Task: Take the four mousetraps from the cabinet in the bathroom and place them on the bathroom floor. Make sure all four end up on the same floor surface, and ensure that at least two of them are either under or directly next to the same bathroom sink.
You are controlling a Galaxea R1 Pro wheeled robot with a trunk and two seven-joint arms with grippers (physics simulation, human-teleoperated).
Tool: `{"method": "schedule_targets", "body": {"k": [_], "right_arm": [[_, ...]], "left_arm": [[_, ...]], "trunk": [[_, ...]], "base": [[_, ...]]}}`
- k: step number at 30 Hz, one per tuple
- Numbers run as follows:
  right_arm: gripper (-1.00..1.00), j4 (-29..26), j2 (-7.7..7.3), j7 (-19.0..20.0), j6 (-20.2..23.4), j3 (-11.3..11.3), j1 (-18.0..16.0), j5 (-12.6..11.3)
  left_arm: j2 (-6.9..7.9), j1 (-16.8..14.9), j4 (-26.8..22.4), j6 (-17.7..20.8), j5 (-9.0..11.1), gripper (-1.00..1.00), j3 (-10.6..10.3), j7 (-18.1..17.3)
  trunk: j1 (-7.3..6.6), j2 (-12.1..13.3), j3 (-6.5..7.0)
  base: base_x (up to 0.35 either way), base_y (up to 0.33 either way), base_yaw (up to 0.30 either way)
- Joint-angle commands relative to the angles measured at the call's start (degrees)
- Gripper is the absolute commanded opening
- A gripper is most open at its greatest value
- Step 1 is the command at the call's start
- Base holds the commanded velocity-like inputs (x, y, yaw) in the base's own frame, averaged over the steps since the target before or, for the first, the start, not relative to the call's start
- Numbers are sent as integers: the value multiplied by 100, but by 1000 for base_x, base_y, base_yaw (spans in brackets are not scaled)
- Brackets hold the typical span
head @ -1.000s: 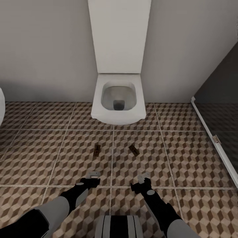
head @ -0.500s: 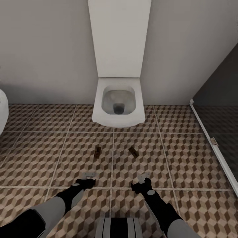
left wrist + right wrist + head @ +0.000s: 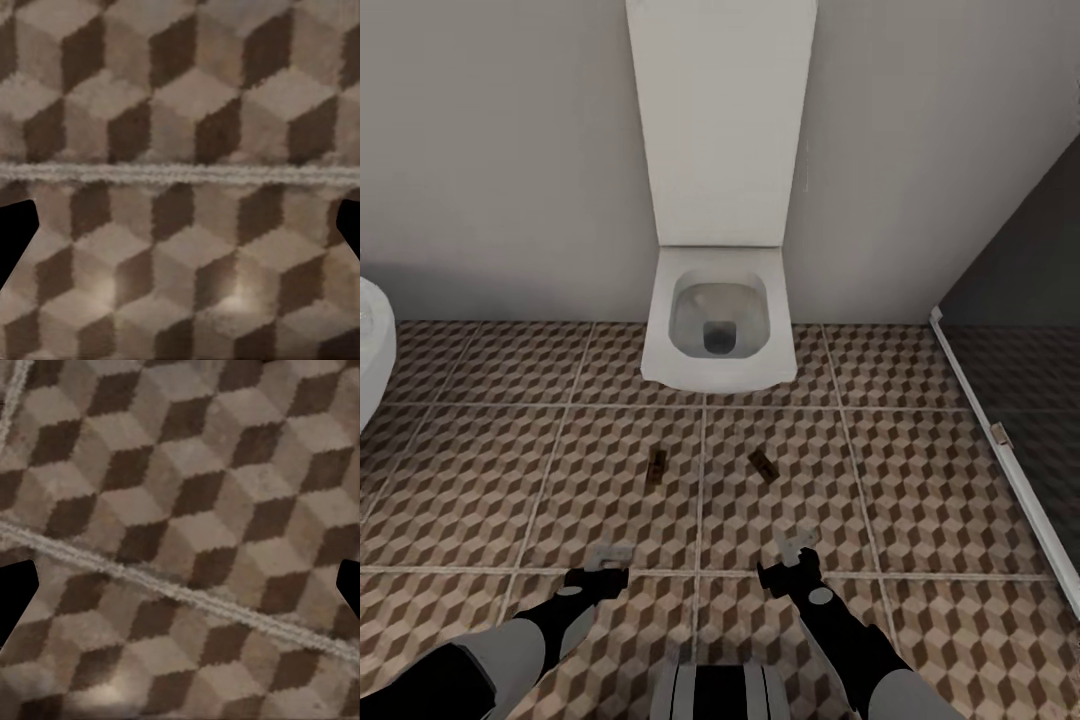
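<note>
Head view: two mousetraps lie flat on the bathroom floor [image 3: 920,500], each just ahead of a pincer and well short of the white toilet [image 3: 718,325] that hangs on the wall beyond them. The left mousetrap [image 3: 657,469] rests ahead of the left pincer [image 3: 607,556] and a little toward the robot's midline; the right mousetrap [image 3: 762,464] rests ahead of the right pincer [image 3: 796,549], likewise slightly inward. The two traps lie apart, on either side of a pale grout line, neither touching a pincer. Both pincers hang low over the cube-patterned tiles, close to a cross grout line. Left wrist view: the dark fingertips [image 3: 15,232] stand at opposite edges of the picture with bare tile between them, so the left pincer is spread wide and holds nothing. Right wrist view: its fingertips [image 3: 16,596] are set equally far apart over tile and a slanting grout line, spread and empty. A dark shower screen [image 3: 1025,360] with a white frame stands far off the right pincer's outer side; a white rounded rim [image 3: 372,350] shows far off the left pincer's outer side.
</note>
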Motion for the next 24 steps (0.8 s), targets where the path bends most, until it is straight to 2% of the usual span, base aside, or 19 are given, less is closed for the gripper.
{"method": "schedule_targets", "body": {"k": [1, 5, 8, 17, 24], "right_arm": [[100, 52, -2, -32, -31, 19, -1, 61], [100, 347, -35, -33, -335, 17, -1, 67], [100, 555, -118, -33, -529, 17, -1, 59], [100, 1028, -215, -36, -985, 17, 2, 48], [100, 1673, -230, -40, -1767, 16, -1, 45]], "left_arm": [[0, 10, 43, -80, 30, 100, -49, 17], [-4, 89, 216, -398, 30, 100, -49, 16], [-11, 186, 292, -554, 30, 100, -49, 16], [-27, 411, 337, -664, 30, 100, -49, 15], [-27, 605, 341, -904, 37, 100, -49, 15]], "trunk": [[-23, 41, 16], [-111, 201, 88], [-177, 321, 142], [-375, 682, 303], [-528, 963, 429]], "base": [[0, 0, 0], [0, 0, 0], [0, 0, 0], [0, 0, 0], [0, 0, 0]]}}
